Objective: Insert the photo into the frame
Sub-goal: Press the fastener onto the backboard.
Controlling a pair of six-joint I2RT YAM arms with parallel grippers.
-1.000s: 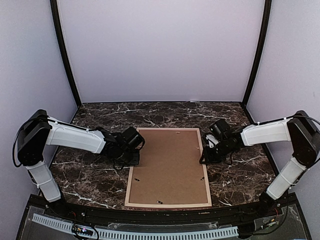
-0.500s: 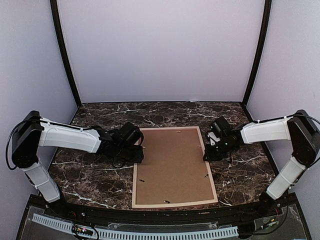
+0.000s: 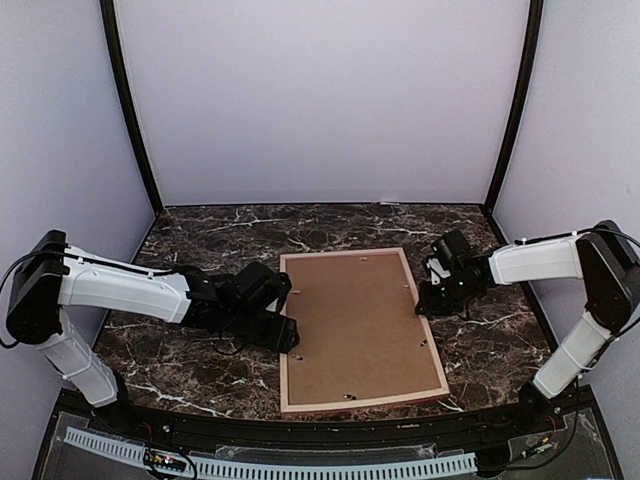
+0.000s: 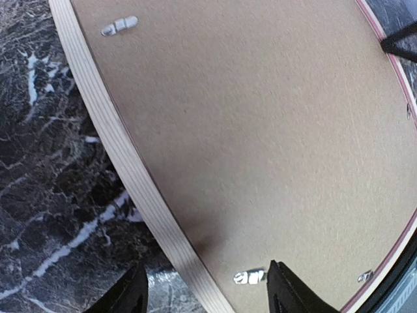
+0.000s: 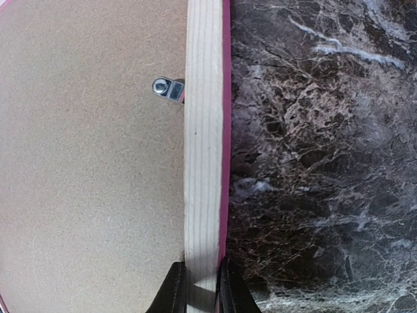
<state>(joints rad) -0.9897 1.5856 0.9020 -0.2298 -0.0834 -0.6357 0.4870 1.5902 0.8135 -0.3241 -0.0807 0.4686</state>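
The frame [image 3: 284,345] lies back side up on the marble table, its pale rails edged in pink. A brown backing panel [image 3: 355,320] fills it. The photo is hidden. My left gripper [image 3: 288,335] is open at the frame's left rail. In the left wrist view that rail [image 4: 111,137] runs between the spread fingers of the left gripper [image 4: 205,280], with nothing gripped. My right gripper [image 3: 428,295] is at the right rail. The right wrist view shows the right gripper [image 5: 202,280] shut on that rail [image 5: 203,130].
Small metal clips [image 4: 251,277] [image 5: 167,88] sit along the panel's edges. Dark marble table [image 3: 180,370] surrounds the frame. Lilac walls stand at the back and sides, and a black bar with a white cable chain [image 3: 300,467] runs along the near edge.
The frame has slid and turned, its near end swinging to the right. My left gripper has opened and moved right and nearer. My right gripper has closed tighter on the right rail.
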